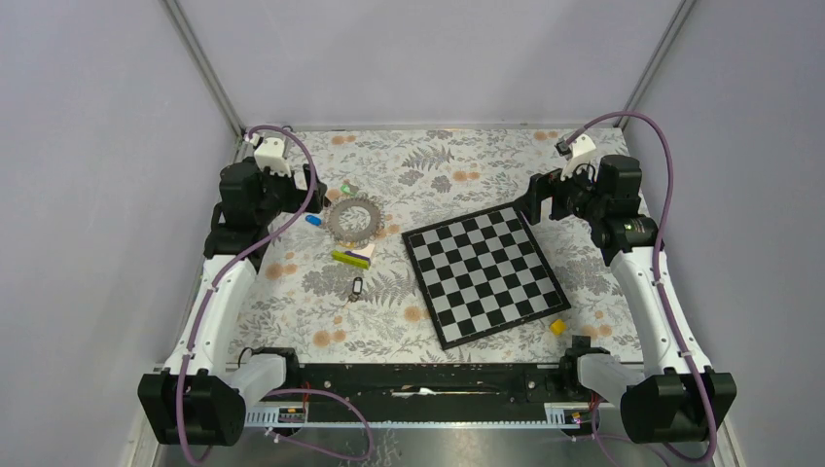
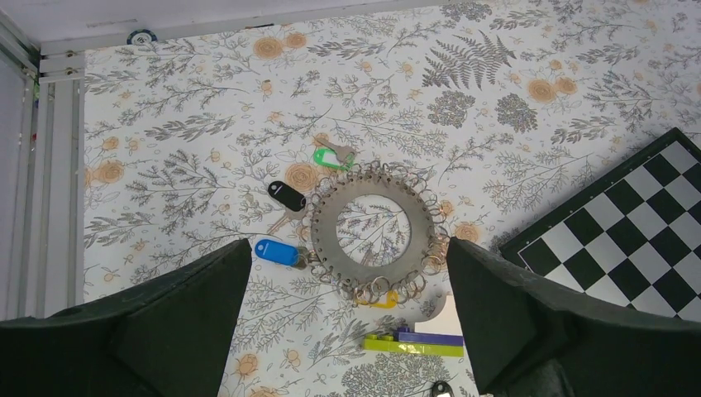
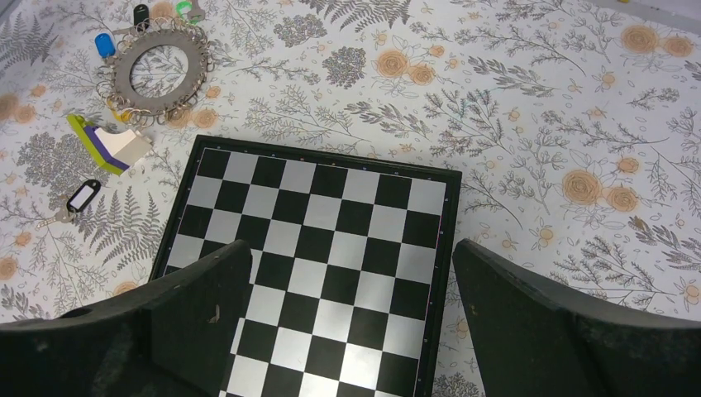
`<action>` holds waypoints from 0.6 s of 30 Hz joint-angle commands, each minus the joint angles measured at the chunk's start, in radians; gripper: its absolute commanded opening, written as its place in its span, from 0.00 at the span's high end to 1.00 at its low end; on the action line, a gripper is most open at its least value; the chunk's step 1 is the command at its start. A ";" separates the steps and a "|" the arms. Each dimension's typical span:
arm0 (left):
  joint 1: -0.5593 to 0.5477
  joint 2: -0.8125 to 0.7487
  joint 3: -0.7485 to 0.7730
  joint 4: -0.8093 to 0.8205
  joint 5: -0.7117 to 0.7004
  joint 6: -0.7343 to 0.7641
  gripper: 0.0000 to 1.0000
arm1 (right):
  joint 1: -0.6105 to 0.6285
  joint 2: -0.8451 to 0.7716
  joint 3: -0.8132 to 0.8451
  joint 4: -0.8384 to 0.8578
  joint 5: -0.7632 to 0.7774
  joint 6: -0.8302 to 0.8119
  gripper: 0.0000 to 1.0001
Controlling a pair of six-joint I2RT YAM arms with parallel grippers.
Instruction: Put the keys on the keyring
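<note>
- A desk (image 1: 457,165) covered in a floral print is seen, with both arms reaching towards its far side.
- A black-and-silver chessboard (image 1: 484,272) is laid flat and turned at an angle, right of the desk's middle.
- The left hand (image 2: 347,244) is held above the desk's far left part with its fingers spread wide; the keyring is seen below, between them.
- The right hand (image 3: 349,244) is likewise spread wide, and the chessboard's far edge is seen beneath it.
- The keyring (image 2: 326,236), a flat grey ring edged with small wire loops, is laid flat left of the chessboard, a small gap from it.
- A lime-and-white wedge (image 2: 413,341) is placed just beside the keyring's near side.
- A blue key (image 2: 275,251), a black key (image 2: 287,196) and a green key (image 2: 332,157) are ranged round the keyring's left and far rim; a yellow key (image 2: 384,301) is partly covered by the loops on its near rim. Whether any is hooked on cannot be told.
- A black-framed tagged key (image 3: 83,197) is laid apart, nearer than the wedge.
- A small yellow block (image 1: 557,327) is set by the chessboard's near right corner.
</note>
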 commanded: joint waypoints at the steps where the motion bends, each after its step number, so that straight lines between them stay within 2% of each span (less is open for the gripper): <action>1: -0.001 -0.024 -0.007 0.055 -0.004 -0.007 0.01 | 0.000 -0.027 0.027 0.000 -0.023 -0.019 0.01; 11: -0.001 -0.023 -0.025 0.057 -0.007 -0.003 0.01 | 0.000 -0.022 0.046 -0.012 -0.020 -0.018 0.01; 18: -0.001 -0.017 -0.028 0.056 -0.012 -0.003 0.01 | -0.001 -0.020 0.108 -0.081 -0.007 -0.064 0.01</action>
